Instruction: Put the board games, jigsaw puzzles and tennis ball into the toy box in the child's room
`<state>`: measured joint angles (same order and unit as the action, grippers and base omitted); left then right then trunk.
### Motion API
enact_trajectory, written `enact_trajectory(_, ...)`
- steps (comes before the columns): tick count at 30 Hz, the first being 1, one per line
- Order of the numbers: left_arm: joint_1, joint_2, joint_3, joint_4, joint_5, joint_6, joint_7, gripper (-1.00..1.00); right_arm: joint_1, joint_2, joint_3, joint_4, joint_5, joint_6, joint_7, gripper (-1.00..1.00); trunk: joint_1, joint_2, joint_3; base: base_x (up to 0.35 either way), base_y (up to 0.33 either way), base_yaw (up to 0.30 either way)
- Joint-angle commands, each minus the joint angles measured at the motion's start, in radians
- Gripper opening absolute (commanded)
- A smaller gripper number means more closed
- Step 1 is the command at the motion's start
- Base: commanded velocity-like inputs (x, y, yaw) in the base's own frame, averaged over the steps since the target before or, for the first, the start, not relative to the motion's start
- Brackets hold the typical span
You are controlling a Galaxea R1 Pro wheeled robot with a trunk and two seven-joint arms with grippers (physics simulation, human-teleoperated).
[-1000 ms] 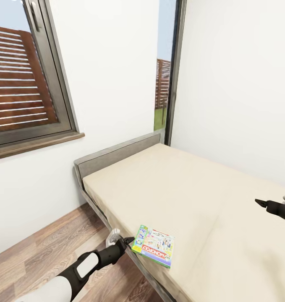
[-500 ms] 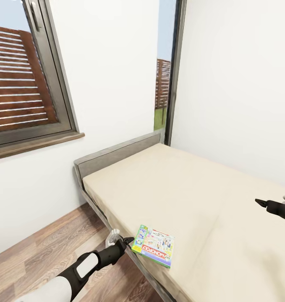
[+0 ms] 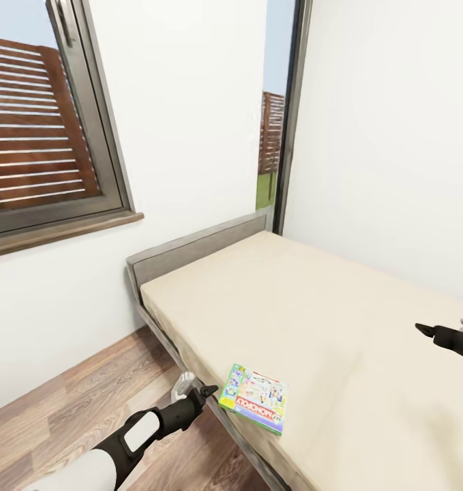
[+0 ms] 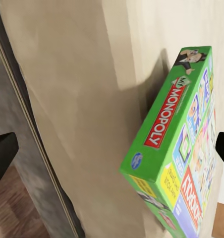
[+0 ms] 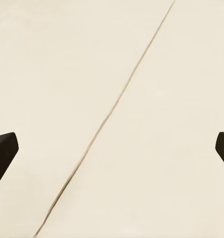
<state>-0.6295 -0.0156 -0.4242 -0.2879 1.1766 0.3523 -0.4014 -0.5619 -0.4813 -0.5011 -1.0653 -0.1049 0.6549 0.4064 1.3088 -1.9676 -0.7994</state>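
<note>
Board game: a flat rectangular green and white Monopoly box [image 3: 254,397] with a red name banner, lying flat on the near left edge of the bed, lid up.
Board game, close up: in the left wrist view the green and white Monopoly box [image 4: 184,144] shows a bright green side wall with the red banner and white lettering, a yellow panel and small cartoon pictures on its lid; it throws a dark shadow on the mattress.
Bed: a long bed with a plain beige mattress [image 3: 306,320] and a grey wooden frame with a low headboard [image 3: 190,252] against the far white wall.
Left gripper: the black two-fingered left gripper [image 3: 208,391] on a white and black arm, low at the near left, just beside the box's left edge and not touching it; in its wrist view the two dark fingertips [image 4: 2,156] stand wide apart with the box between them.
Right gripper: the black right gripper [image 3: 427,331] hangs over the mattress at the far right, well apart from the box; its fingertips [image 5: 3,151] are spread wide over bare beige fabric with one thin seam.
Floor: brown wood-plank boards [image 3: 67,409] left of the bed.
Window: a dark-framed window [image 3: 47,136] on the left wall, brown slatted fence outside.
</note>
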Motion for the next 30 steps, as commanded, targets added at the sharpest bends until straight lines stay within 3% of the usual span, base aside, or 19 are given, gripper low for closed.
enact_trajectory(1, -0.001, 0.0, -0.003, 0.001, 0.007, 0.004, -0.002, 1.0, -0.001, 0.0, -0.002, -0.001, -0.01, 0.008, -0.001, 1.0, 0.0, 0.0, -0.002, 0.0, 0.0, 0.048)
enact_trajectory(30, -0.001, 0.0, -0.004, 0.001, 0.008, 0.003, -0.002, 1.0, 0.0, 0.0, -0.002, -0.008, -0.01, 0.008, -0.001, 1.0, 0.0, 0.0, -0.009, 0.0, 0.0, 0.01)
